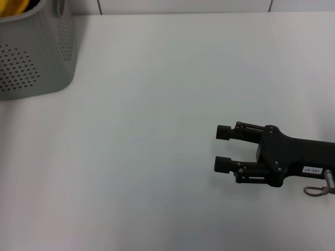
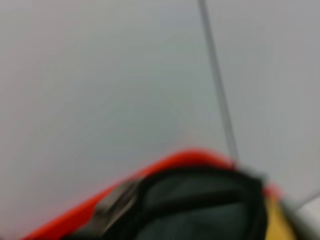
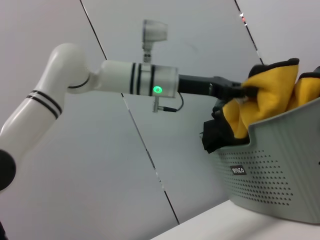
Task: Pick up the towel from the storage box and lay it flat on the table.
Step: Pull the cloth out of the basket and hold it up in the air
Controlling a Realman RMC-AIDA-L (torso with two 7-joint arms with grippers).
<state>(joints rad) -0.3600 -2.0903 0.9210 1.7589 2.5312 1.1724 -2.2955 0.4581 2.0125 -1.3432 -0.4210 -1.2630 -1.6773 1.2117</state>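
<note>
The yellow towel (image 3: 272, 95) with black edging is bunched in the light grey perforated storage box (image 3: 280, 155) and rises above its rim. In the right wrist view my left gripper (image 3: 246, 90) reaches in level from the side and is shut on the towel's upper fold. In the head view the storage box (image 1: 36, 57) stands at the table's far left corner, with only a scrap of towel (image 1: 13, 6) showing. My right gripper (image 1: 224, 148) is open and empty low over the white table (image 1: 157, 104) at the right, pointing left.
A dark fold (image 3: 215, 135) hangs over the box's near rim. A white panelled wall stands behind the table. The left wrist view is blurred and shows a red-orange edge (image 2: 165, 162) over black, with some yellow (image 2: 277, 220).
</note>
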